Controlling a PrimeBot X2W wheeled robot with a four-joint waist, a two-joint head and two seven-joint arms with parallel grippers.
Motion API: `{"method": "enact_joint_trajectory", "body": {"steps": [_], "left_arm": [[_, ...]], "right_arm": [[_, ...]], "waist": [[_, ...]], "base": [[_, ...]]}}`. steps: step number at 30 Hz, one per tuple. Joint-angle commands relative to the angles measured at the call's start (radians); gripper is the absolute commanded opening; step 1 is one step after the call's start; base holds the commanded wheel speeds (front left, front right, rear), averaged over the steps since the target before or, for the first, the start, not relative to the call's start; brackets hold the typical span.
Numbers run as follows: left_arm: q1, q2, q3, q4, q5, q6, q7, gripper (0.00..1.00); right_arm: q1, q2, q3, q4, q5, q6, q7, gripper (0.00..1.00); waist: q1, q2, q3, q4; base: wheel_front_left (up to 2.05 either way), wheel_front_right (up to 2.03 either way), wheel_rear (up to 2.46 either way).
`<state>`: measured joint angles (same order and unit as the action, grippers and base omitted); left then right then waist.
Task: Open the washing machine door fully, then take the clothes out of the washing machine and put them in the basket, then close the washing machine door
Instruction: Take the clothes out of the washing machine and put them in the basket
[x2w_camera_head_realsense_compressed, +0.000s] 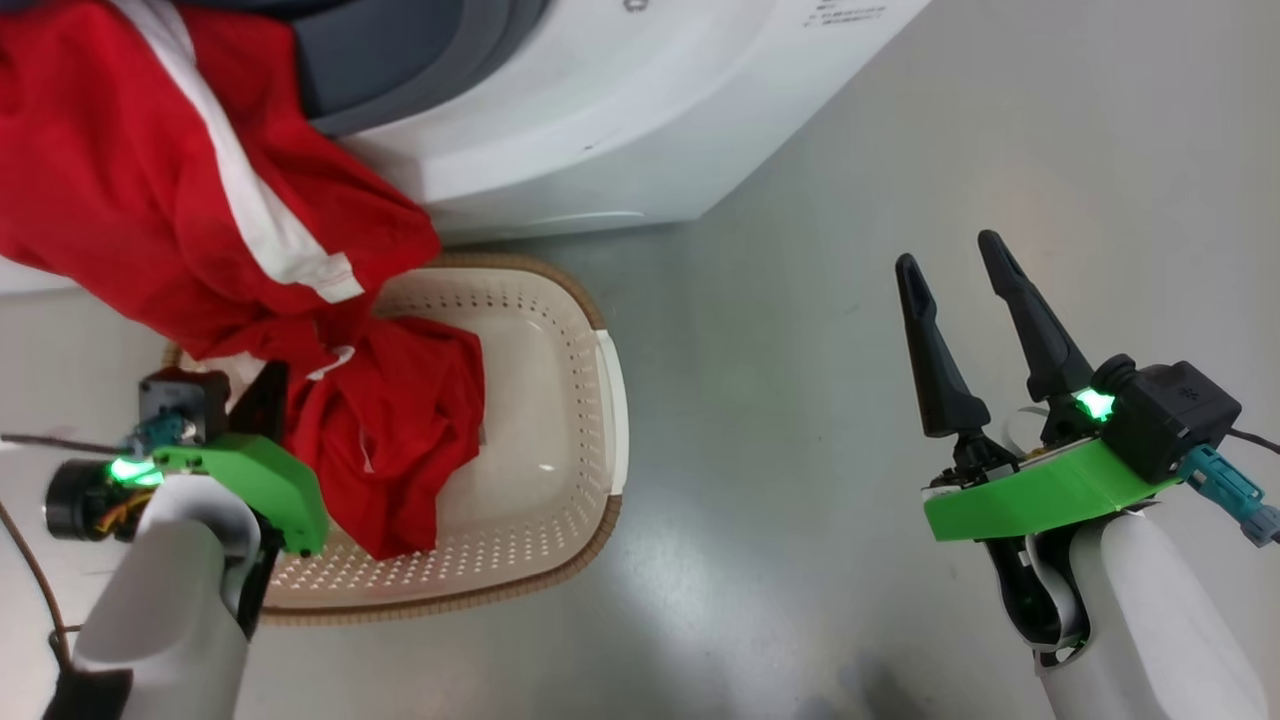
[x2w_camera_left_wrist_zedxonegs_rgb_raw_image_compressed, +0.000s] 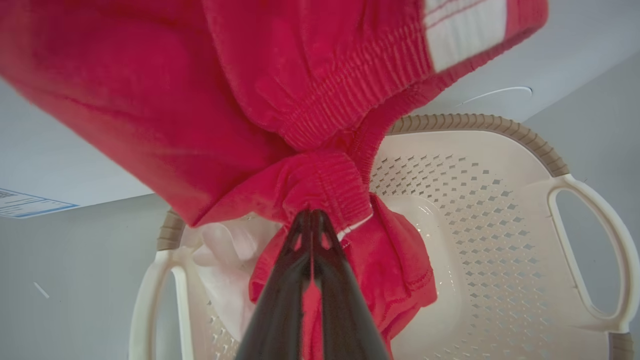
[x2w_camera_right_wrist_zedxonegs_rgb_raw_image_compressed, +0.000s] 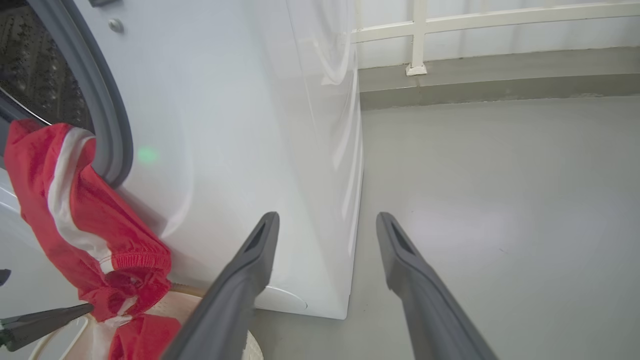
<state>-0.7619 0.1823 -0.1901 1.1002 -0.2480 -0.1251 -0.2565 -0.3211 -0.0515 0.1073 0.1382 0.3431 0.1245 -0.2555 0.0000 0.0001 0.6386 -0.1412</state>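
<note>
The clothes, red fabric with a white stripe, hang from the washing machine's opening down over the basket. More red fabric lies in the basket's left half. My left gripper is above the basket, shut on a bunched elastic hem of the clothes; its tips pinch that hem over the cream basket. My right gripper stands open over bare floor, right of the basket, holding nothing. The washing machine door is out of view.
In the right wrist view the open right gripper points past the machine's white corner. The grey rubber ring and steel drum are at upper left. A white railing borders the grey floor behind.
</note>
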Motion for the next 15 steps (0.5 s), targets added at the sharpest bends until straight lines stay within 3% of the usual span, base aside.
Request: {"method": "enact_joint_trajectory", "body": {"steps": [1,2,5,8,10,15], "left_arm": [[-0.004,0.047,0.018,0.007,-0.005,-0.006,-0.005,0.0],[-0.015,0.051,0.015,0.021,-0.007,-0.006,-0.005,0.01],[-0.043,0.062,0.006,0.052,-0.016,-0.006,-0.005,0.19],[-0.061,0.067,-0.003,0.07,-0.028,-0.006,-0.005,0.47],[-0.069,0.071,-0.008,0.078,-0.037,-0.006,-0.005,0.98],[-0.077,0.075,-0.023,0.091,-0.061,-0.006,-0.005,1.0]], "right_arm": [[-0.002,0.001,0.022,-0.026,0.007,0.006,-0.006,1.0],[-0.004,0.001,0.024,-0.027,0.008,0.006,-0.006,1.0],[-0.011,0.001,0.031,-0.029,0.013,0.006,-0.006,1.0],[-0.014,0.001,0.031,-0.029,0.015,0.006,-0.006,1.0],[-0.016,0.001,0.031,-0.029,0.016,0.006,-0.006,1.0],[-0.019,0.001,0.028,-0.028,0.016,0.006,-0.006,1.0]], "waist": [[0.0,-0.0001,0.025,-0.014],[0.0,-0.0001,0.03,-0.016],[0.0,-0.0001,0.044,-0.025],[0.0,-0.0001,0.051,-0.029],[0.0,-0.0001,0.054,-0.031],[0.0,-0.0001,0.053,-0.03]], "base": [[0.0,0.0,0.0],[0.0,0.0,0.0],[0.0,0.0,0.0],[0.0,0.0,0.0],[0.0,0.0,0.0],[0.0,0.0,0.0]]}}
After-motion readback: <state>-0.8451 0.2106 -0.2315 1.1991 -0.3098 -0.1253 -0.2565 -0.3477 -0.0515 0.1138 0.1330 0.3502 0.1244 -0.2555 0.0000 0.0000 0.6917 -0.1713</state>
